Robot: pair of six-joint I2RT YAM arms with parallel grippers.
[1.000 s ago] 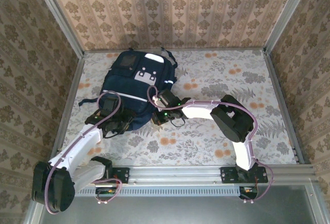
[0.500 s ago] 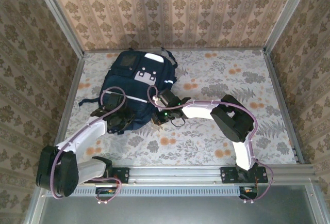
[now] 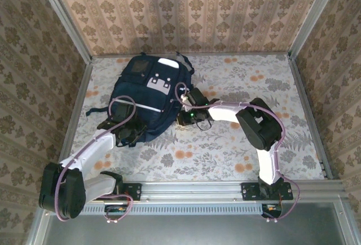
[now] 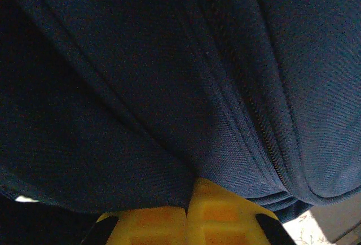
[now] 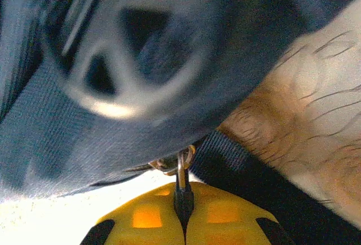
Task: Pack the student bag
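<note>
The top external camera looks steeply down from above 6 o'clock, taking in the whole desk [image 3: 225,154]; the wrist cameras peer past the left pincer [image 4: 186,214] and right pincer [image 5: 184,217], pressed very close against the student bag [image 3: 144,95], which all three views share.

Setting: a robot test cell in a lab, dressed up as a home. The walls are flat panels of beige damask-print wallpaper [image 3: 192,13] framed by bare aluminium corner posts [image 3: 65,18]. The table carries a grey floral cloth with orange blossoms [image 3: 225,154]. A slotted aluminium rail [image 3: 192,189] along its near edge holds the bolted bases of the white-and-black left arm [image 3: 93,150] and right arm [image 3: 269,166].
</note>
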